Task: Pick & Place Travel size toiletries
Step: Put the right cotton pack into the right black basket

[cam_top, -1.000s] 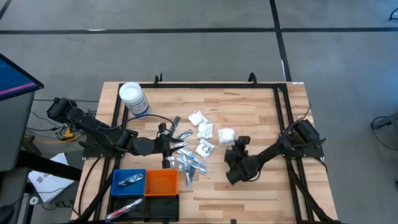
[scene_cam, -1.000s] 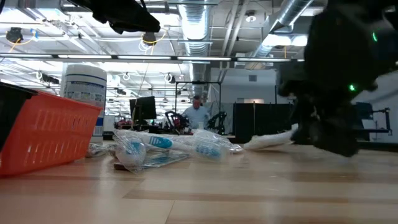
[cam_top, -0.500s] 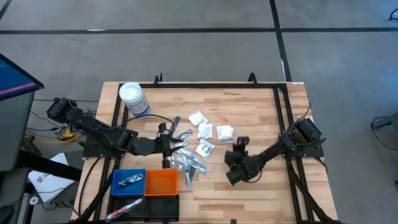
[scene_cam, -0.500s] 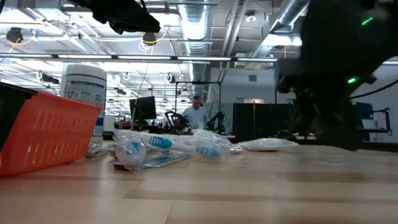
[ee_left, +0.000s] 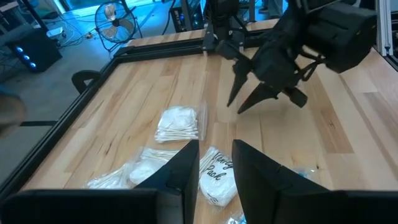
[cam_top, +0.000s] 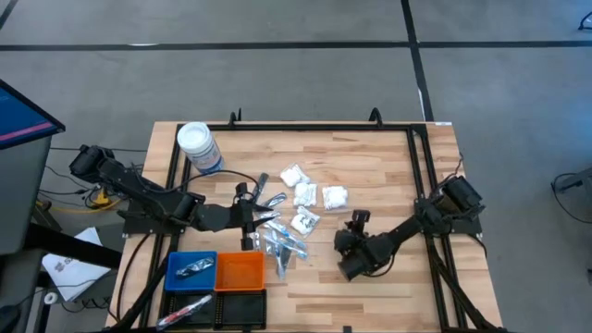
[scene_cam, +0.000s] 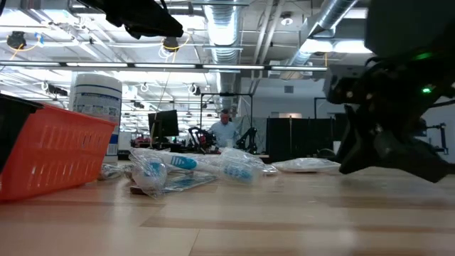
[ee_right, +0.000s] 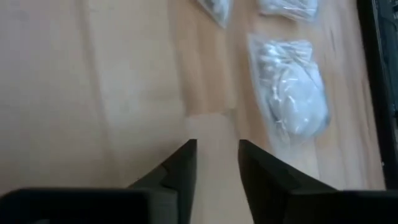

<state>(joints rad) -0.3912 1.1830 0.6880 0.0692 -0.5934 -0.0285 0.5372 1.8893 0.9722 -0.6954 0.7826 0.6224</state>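
On the wooden table point(cam_top: 370, 166), seen from above, four small white packets point(cam_top: 308, 197) in clear wrappers lie near the centre, with slim silvery-blue tubes point(cam_top: 282, 245) just below them at about 7 o'clock. The right gripper point(cam_top: 357, 219) sits at about 4 o'clock from the nearest packet point(ee_right: 293, 87), close but clear of it, fingers apart with nothing between them. The left gripper point(cam_top: 261, 213) hovers at 9 o'clock of the packets, its tips well above the table, fingers slightly parted and empty.
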